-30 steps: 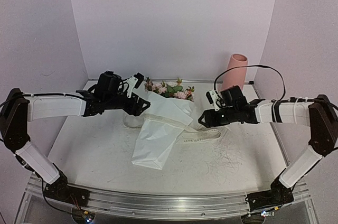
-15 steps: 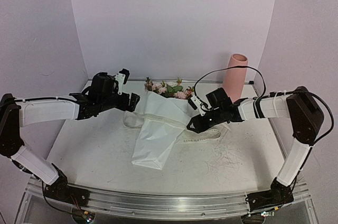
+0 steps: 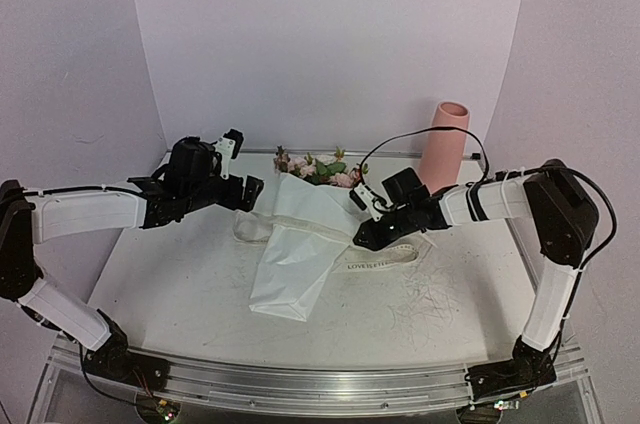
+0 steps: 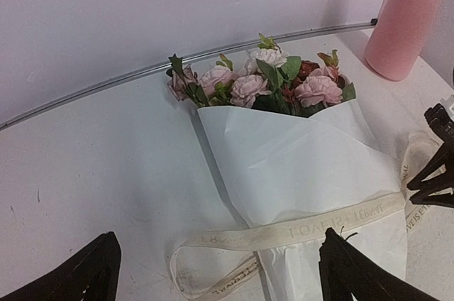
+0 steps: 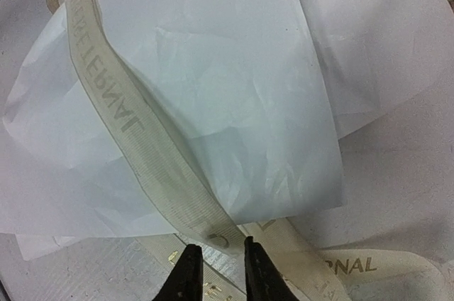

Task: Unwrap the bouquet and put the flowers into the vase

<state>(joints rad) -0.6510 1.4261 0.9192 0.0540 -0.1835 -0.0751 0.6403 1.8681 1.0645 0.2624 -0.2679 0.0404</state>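
The bouquet (image 3: 300, 249) lies on the table in crinkled white paper, with the flowers (image 3: 322, 170) pointing toward the back wall. Its cream printed ribbon (image 3: 382, 262) lies loose across the paper and trails off both sides. My right gripper (image 3: 362, 236) is low at the paper's right edge. Its jaws stand narrowly apart astride the ribbon (image 5: 128, 130), which runs down into the gap. My left gripper (image 3: 245, 162) hovers wide open left of the bouquet, empty, with a ribbon loop (image 4: 213, 272) below it. The pink vase (image 3: 445, 144) stands upright at the back right.
White walls close in the back and both sides of the table (image 3: 170, 274). A metal rail (image 3: 300, 384) runs along the near edge. The right arm's black cable (image 3: 420, 139) arcs in front of the vase.
My right gripper has moved left to the bouquet's edge and its jaws have narrowed over the ribbon. My left gripper has drawn back left off the paper and opened wider.
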